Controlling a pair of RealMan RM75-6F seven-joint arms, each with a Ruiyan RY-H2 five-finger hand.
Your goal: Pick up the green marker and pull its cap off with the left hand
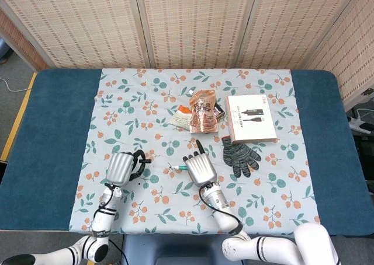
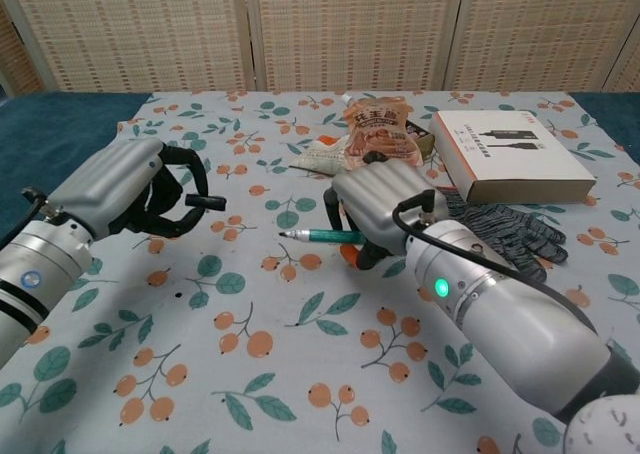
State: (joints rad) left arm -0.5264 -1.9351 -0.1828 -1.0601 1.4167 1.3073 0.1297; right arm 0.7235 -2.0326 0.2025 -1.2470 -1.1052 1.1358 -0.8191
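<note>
The left hand (image 2: 140,189) sits well to the left of the green marker (image 2: 325,236), its dark fingers curled around a small black cap (image 2: 208,203) pinched at the fingertips; in the head view the cap (image 1: 144,160) pokes out toward the marker. The marker itself hangs level above the flowered surface (image 2: 300,374), its bare pale tip pointing left toward the cap, and its rear end is clasped inside the right hand (image 2: 385,209), which shows just right of the marker in the head view too (image 1: 198,168). Judged from this, the cap is already off and the pull is essentially complete; to finish well, the left hand should keep its pinch firm so the small cap does not roll out, draw straight away along the marker's axis rather than sideways, and the right hand should hold the barrel level so the exposed tip touches neither the cloth nor a finger. Beyond the marker lies an orange snack pouch (image 2: 380,124) with printing too small to read, and right of the marker a white box (image 2: 510,154) picturing a cable, its text illegible, with a grey knit glove (image 2: 505,229) in front of it.
</note>
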